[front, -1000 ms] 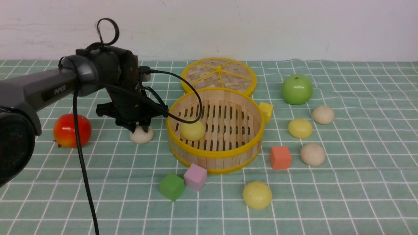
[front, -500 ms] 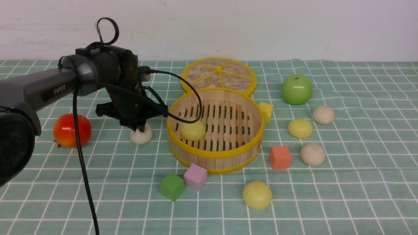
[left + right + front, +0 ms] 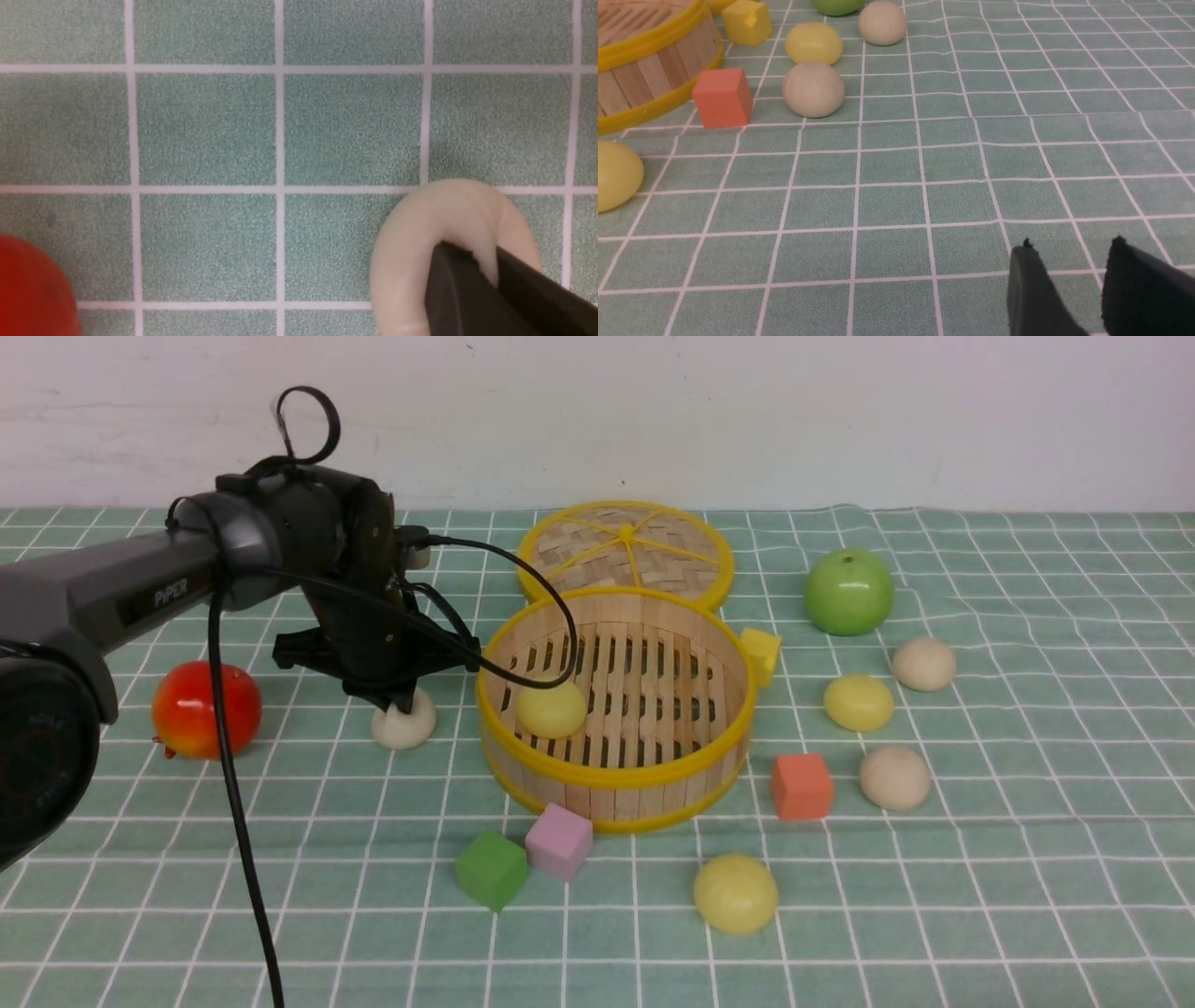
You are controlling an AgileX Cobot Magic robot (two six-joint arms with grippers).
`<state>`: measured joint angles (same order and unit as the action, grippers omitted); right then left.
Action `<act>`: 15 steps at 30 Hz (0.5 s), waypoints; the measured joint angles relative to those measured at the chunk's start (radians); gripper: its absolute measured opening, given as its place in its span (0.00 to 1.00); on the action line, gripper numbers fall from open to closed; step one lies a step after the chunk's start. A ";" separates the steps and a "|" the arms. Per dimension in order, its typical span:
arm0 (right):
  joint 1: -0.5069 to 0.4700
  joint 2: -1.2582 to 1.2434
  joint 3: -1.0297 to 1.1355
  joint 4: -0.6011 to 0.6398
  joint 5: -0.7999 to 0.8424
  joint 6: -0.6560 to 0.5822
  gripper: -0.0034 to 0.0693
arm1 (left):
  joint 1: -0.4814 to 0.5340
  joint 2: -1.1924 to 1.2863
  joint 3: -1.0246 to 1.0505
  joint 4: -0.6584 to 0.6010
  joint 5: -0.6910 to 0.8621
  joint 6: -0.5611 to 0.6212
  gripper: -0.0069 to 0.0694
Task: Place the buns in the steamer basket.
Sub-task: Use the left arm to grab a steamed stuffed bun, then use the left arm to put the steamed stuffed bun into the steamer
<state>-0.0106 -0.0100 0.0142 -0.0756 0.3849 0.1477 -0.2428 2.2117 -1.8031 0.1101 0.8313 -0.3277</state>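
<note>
Off-white bun (image 3: 404,728) on checked cloth (image 3: 840,933), just left of steamer basket (image 3: 616,784); left gripper (image 3: 396,702) pinched shut into its soft top from above, presumably to lift it over the wall beside the yellow bun (image 3: 551,709) inside; right gripper (image 3: 1070,254) part-open, empty.

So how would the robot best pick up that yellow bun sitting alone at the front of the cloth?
Probably from straight above, the right hand closing across the yellow bun low down, at its widest part. It is a smooth dome resting on the cloth, so a high pinch could slip off. Nothing crowds it.
</note>
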 joint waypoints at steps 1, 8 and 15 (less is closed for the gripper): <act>0.000 0.000 0.000 0.000 0.000 0.000 0.38 | 0.000 0.000 -0.003 0.000 0.002 0.000 0.09; 0.000 0.000 0.000 0.000 0.000 0.000 0.38 | 0.000 -0.017 -0.004 0.000 0.012 0.000 0.09; 0.000 0.000 0.000 0.000 0.000 0.000 0.38 | 0.000 -0.052 -0.003 -0.008 0.036 0.000 0.09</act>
<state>-0.0106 -0.0100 0.0142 -0.0756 0.3849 0.1477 -0.2428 2.1593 -1.8061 0.1017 0.8671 -0.3277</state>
